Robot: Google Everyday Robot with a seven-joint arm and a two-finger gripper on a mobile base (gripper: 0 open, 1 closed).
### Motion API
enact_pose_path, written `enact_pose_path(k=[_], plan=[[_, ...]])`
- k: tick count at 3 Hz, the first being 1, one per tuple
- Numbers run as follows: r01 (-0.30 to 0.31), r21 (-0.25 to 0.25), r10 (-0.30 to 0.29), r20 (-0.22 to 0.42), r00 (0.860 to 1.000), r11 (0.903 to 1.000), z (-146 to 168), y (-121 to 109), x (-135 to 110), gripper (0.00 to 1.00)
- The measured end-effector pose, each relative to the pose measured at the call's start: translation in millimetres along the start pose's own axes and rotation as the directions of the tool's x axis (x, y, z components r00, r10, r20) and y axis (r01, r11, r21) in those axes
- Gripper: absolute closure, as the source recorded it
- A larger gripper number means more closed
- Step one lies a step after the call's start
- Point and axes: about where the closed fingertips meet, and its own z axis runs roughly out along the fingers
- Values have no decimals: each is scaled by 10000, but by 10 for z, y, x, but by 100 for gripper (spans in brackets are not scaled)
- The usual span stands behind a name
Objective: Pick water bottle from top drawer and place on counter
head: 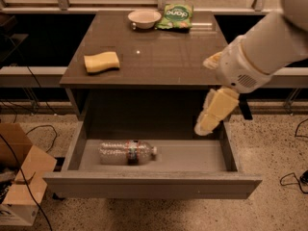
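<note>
Gripper (211, 114) hangs at the right end of the open top drawer (154, 186), over its back right corner and just below the front edge of the counter (159, 57). It points down and toward the camera's left. It is open. It holds nothing and touches nothing visible. The white arm (260, 52) comes in from the upper right of the view, above and right of the gripper.

Water bottle (127, 152) lies on its side on the drawer floor, lower left of the gripper and well apart from it. Its cap end points toward the gripper and its base points away. The label band sits around its middle. It is in the left half of the drawer, with bare drawer floor between it and the gripper.

The drawer is pulled fully out, and its front panel is below the gripper, nearer the camera.

On the counter, above and left of the gripper:
- A yellow sponge (101, 61) near the left edge, well apart from the gripper.
- A pale bowl (144, 18) at the back.
- A green snack bag (174, 16) just beside the bowl, on the side nearer the gripper.

A cardboard box (19, 186) sits on the speckled floor far left of the gripper, beside the drawer's left end.
</note>
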Motion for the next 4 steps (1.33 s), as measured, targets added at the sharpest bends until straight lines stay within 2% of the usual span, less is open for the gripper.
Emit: enact_pose_path(k=[1, 2, 3, 4], plan=[[-81, -556, 117, 661, 9977, 9984, 518, -34, -88, 0], [-81, -556, 117, 661, 9977, 9984, 518, -34, -88, 0], [-183, -853, 239, 648, 9976, 9962, 896, 23, -154, 0], [-285, -1478, 413, 843, 9956, 9886, 1408, 124, -203, 0]])
